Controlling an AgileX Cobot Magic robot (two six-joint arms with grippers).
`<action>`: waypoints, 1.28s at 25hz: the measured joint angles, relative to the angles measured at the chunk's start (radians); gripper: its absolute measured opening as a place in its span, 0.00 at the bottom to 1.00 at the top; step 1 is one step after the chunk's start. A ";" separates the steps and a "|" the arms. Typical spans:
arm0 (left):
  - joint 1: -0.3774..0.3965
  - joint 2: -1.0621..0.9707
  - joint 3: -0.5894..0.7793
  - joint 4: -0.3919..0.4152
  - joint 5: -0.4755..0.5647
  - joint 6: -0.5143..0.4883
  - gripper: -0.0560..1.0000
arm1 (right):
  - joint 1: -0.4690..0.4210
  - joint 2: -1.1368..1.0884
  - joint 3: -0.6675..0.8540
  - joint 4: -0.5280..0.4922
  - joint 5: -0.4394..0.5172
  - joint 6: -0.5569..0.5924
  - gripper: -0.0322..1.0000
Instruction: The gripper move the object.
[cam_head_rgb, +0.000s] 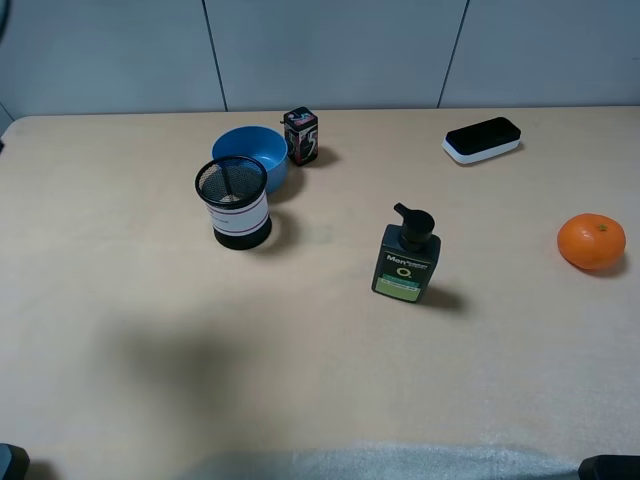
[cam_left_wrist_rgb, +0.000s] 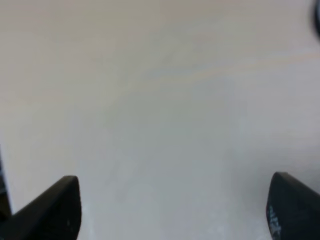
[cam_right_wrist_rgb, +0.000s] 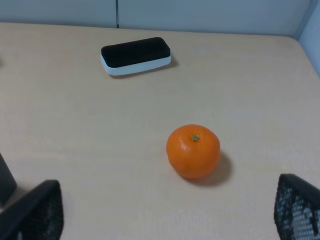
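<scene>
Pale grey wall panels are seen behind a light wooden surface (cam_head_rgb: 330, 380) on which all the things stand. The left hand (cam_left_wrist_rgb: 172, 210) is held released above a bare stretch of that surface, its two black fingertips (cam_left_wrist_rgb: 55, 207) spread wide with nothing between them. The right hand (cam_right_wrist_rgb: 165, 215) is likewise shown released, its tips far apart and nothing grasped; an orange (cam_right_wrist_rgb: 193, 151) lies just ahead of it, between the lines of its tips but clear of both, and a black-and-white eraser block (cam_right_wrist_rgb: 136, 55) lies farther ahead. The black mesh pen cup (cam_head_rgb: 233, 203) is stood upright well ahead of the left hand, untouched by either hand. A blue bowl (cam_head_rgb: 255, 152) is set just behind the cup, close against it; whether they touch cannot be told. A small dark box (cam_head_rgb: 301, 135) stands beside the bowl. A dark pump bottle (cam_head_rgb: 406, 256) is placed between the cup and the orange, apart from both.
</scene>
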 joint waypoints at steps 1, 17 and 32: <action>0.031 -0.044 0.026 0.001 0.001 0.000 0.76 | 0.000 0.000 0.000 0.000 0.000 0.000 0.65; 0.089 -0.614 0.244 -0.075 0.097 0.001 0.76 | 0.000 0.000 0.000 0.000 0.000 0.000 0.65; 0.107 -0.885 0.410 -0.178 0.110 0.041 0.76 | 0.000 0.000 0.000 0.000 0.000 0.000 0.65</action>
